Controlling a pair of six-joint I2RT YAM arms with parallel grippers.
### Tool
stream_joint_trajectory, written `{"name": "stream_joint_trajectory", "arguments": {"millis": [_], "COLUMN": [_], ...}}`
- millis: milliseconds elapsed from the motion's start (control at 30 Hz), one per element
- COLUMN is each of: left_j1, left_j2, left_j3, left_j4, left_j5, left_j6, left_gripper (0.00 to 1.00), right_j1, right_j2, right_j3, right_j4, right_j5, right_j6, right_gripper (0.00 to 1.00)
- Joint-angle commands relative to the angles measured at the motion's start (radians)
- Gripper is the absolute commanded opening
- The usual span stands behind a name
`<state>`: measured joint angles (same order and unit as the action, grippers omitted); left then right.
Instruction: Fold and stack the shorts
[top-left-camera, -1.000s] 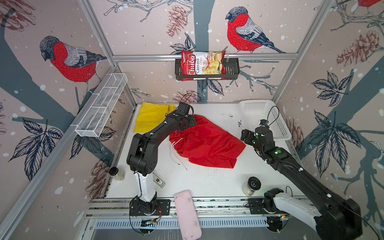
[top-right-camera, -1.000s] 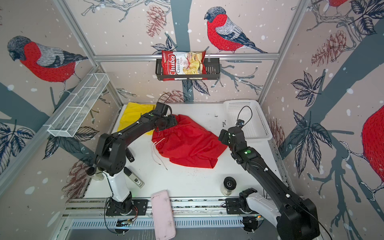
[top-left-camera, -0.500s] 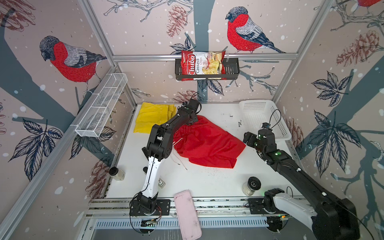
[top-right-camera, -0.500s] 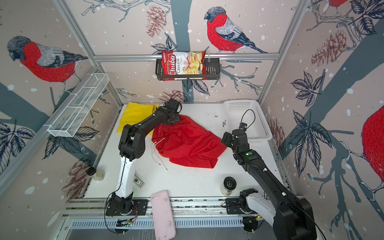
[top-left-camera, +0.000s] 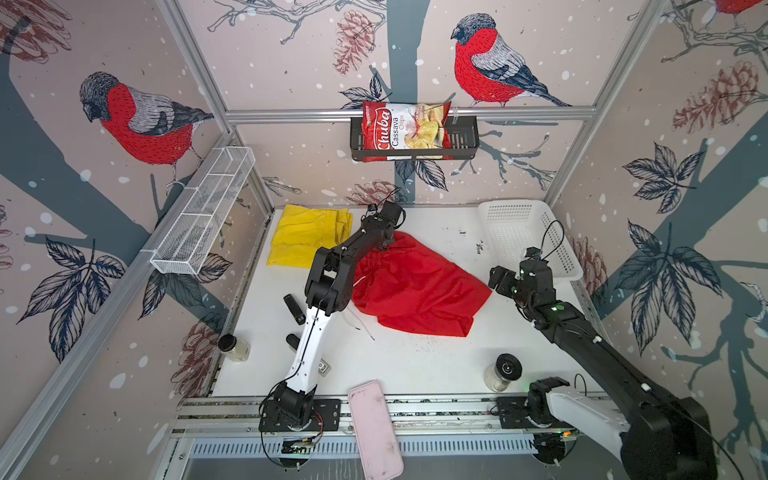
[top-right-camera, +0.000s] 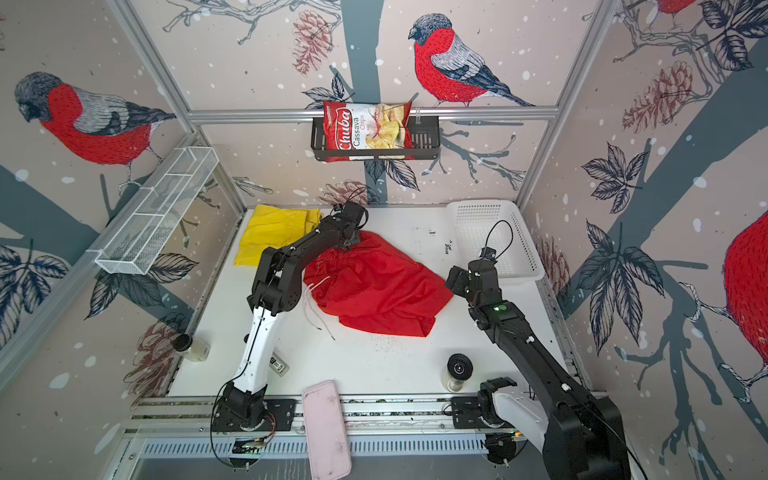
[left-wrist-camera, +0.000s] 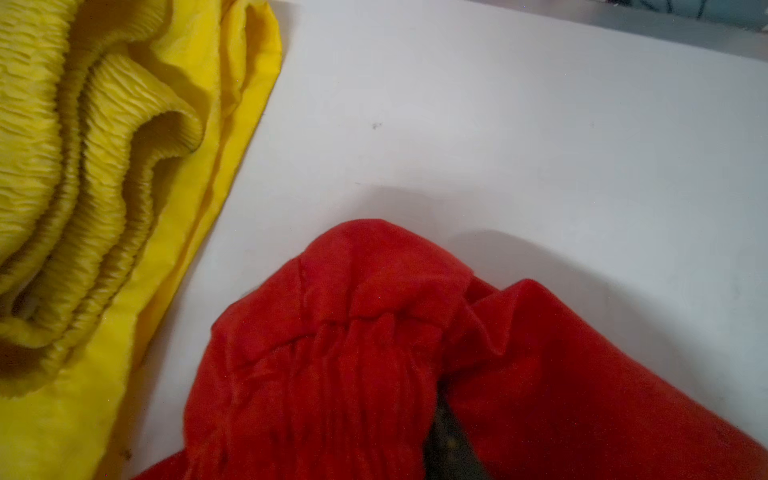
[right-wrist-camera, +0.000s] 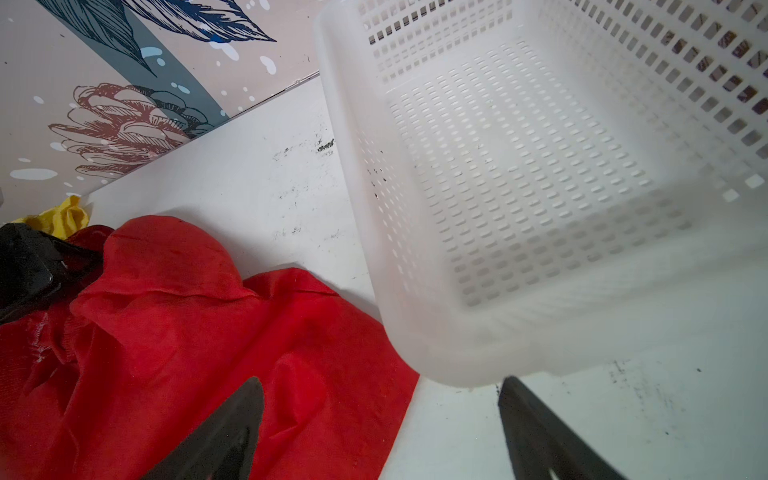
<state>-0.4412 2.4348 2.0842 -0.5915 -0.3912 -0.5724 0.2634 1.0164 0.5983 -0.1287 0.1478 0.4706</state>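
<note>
The red shorts (top-left-camera: 415, 286) (top-right-camera: 374, 291) lie crumpled mid-table, their white drawstring (top-right-camera: 316, 286) trailing toward the left arm. My left gripper (top-left-camera: 384, 243) (left-wrist-camera: 440, 436) is at their far gathered waistband (left-wrist-camera: 332, 353), shut on the red fabric. Only a dark sliver of one of its fingers (left-wrist-camera: 446, 440) shows between the folds. The yellow shorts (top-left-camera: 305, 237) (left-wrist-camera: 83, 166) lie folded at the far left corner, apart from the red pair. My right gripper (top-left-camera: 498, 278) (right-wrist-camera: 382, 386) hangs open near the red shorts' right corner (right-wrist-camera: 332, 374), holding nothing.
A white basket (top-left-camera: 523, 232) (right-wrist-camera: 374, 249) stands at the back right, next to my right gripper. A chips bag (top-left-camera: 405, 131) sits in a wall rack. Jars (top-left-camera: 503, 372) (top-left-camera: 235, 347), a pink case (top-left-camera: 374, 428) and a black stick (top-left-camera: 294, 309) lie along the near side.
The left arm reached further back along the red waistband and its jaws closed on the fabric. The right gripper drifted slightly right, still open.
</note>
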Motion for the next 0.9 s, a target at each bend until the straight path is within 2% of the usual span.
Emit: {"name": "stream_joint_trajectory", "arguments": {"millis": [0, 133, 267, 400, 533, 700, 767, 867], "left_j1": [0.0, -0.001, 0.004, 0.023, 0.071, 0.192, 0.236, 0.293], "left_j2": [-0.011, -0.118, -0.33, -0.54, -0.712, -0.878, -0.935, -1.003], "left_j3": [0.067, 0.081, -0.029, -0.155, -0.291, -0.534, -0.646, -0.768], "left_j4": [0.026, -0.013, 0.036, 0.121, 0.183, 0.304, 0.366, 0.395], "left_j5": [0.059, 0.08, 0.164, 0.363, 0.589, 0.94, 1.03, 1.095], "left_j6": [0.04, 0.043, 0.045, 0.04, -0.002, -0.099, -0.129, -0.127], "left_gripper": [0.0, 0.0, 0.0, 0.0, 0.0, 0.0, 0.0, 0.0], "right_j1": [-0.002, -0.003, -0.003, -0.001, 0.003, 0.034, 0.064, 0.117], "right_j2": [-0.005, -0.011, -0.026, -0.039, -0.056, -0.066, -0.064, -0.061], "right_j3": [0.001, 0.025, 0.052, 0.075, 0.08, 0.059, 0.046, 0.028], "right_j4": [0.008, -0.013, -0.019, -0.032, -0.041, -0.054, -0.057, -0.06], "right_j5": [-0.017, -0.023, -0.057, -0.099, -0.127, -0.148, -0.138, -0.101], "right_j6": [0.01, 0.02, 0.038, 0.069, 0.106, 0.161, 0.182, 0.208], "right_gripper": [0.89, 0.88, 0.81, 0.74, 0.75, 0.79, 0.8, 0.81]}}
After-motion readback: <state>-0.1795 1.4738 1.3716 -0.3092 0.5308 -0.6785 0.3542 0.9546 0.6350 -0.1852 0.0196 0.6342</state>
